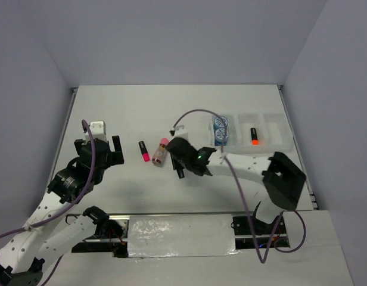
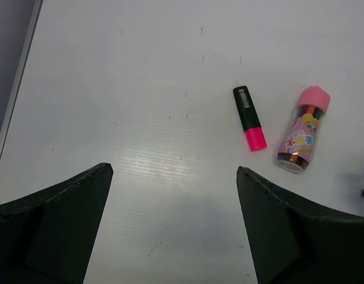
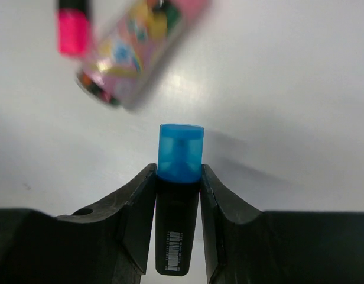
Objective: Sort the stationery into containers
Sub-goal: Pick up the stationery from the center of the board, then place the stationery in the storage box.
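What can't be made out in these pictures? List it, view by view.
Top view: blue highlighter hidden under the right pincer.
Left wrist view: same highlighter only a sliver, cut by the right edge.
Right wrist view: crayon tube blurred; pink highlighter cut by the top edge.

Right pincer (image 3: 178,173): clamped on the black body of the blue-capped highlighter (image 3: 180,155) (barcode facing the camera).
Crayon tube (image 3: 137,50): blurred, lying on the table (image 3: 288,89) beyond.
Pink-capped highlighter (image 3: 73,29): beside the tube.
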Robot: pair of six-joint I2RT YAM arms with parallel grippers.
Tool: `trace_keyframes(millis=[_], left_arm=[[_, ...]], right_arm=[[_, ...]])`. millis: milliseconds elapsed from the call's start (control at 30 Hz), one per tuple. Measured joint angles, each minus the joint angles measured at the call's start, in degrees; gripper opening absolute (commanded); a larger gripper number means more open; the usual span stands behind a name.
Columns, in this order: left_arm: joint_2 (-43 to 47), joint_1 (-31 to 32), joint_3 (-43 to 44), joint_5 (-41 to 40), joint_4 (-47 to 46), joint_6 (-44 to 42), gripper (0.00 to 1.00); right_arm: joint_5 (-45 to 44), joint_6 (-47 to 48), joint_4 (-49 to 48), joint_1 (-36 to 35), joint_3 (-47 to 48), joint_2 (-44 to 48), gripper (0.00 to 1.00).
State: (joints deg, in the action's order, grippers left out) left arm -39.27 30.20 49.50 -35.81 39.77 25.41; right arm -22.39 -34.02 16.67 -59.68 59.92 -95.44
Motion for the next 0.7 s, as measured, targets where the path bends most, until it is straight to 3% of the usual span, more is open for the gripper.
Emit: trace_keyframes(millis=[133, 300, 433, 700], left_arm=[[-0.1, 0.0, 0.0, 0.1, -0.3, 0.0, 0.99], [-0.6, 0.0, 0.0, 0.2, -0.3, 0.0, 0.99], [-0.7, 0.0, 0.0, 0.2, -0.3, 0.0, 0.99], [-1.5, 0.0, 0.0, 0.1, -0.3, 0.0, 0.99]], right_arm=[[3.0, 14.3, -2.0, 10.3, 1.2, 12.0, 0.16], [6.9, 27.1, -3.8, 31.1, 2.4, 20.3, 0.19], [10.8, 32.7, -3.8, 45.1, 3.1, 19.3, 0.17], [17.4, 35.4, -4.6, 56.2, 6.2, 9.0, 0.18]])
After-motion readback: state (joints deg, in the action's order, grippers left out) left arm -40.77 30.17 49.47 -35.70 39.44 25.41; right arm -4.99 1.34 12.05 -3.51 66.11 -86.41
